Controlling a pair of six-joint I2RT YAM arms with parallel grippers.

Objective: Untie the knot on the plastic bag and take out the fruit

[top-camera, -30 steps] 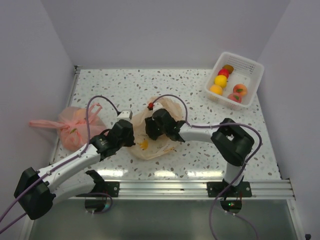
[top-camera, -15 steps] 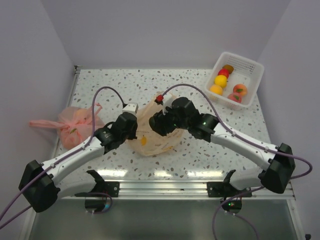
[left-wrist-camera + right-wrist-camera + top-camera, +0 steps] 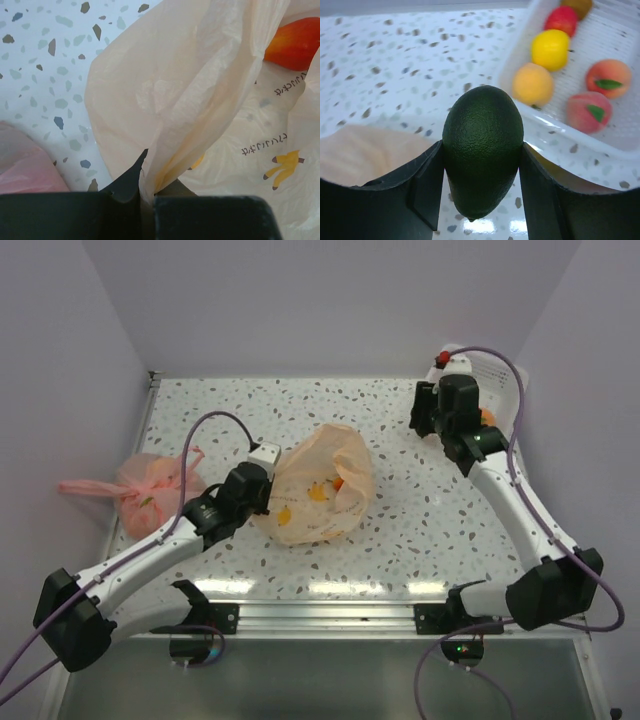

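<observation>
- A pink bag (image 3: 150,490) lies well left of the plastic bag (image 3: 315,495), tied up and out of the work, so it looks like no part of this job.
- The left gripper (image 3: 262,485) sits at the plastic bag's left edge, its jaws pinched tight on a fold of the thin film (image 3: 147,197). I take that as an anchor, holding the bag in place and its mouth up.
- The plastic bag rests mid-table. I can make out no knot on top, and the mouth looks slack and open, so the untying seems done.
- An orange-red fruit (image 3: 295,42) shows inside the bag, so there is more to lift out.
- Well right of the bag and further back, the right gripper (image 3: 482,167) holds a dark green fruit (image 3: 482,130) upright between its half-spread fingers, clamped at its widest part.
- Just beyond it, further right of the bag, a white basket (image 3: 555,127) holds several fruits; the green one is probably bound there.
</observation>
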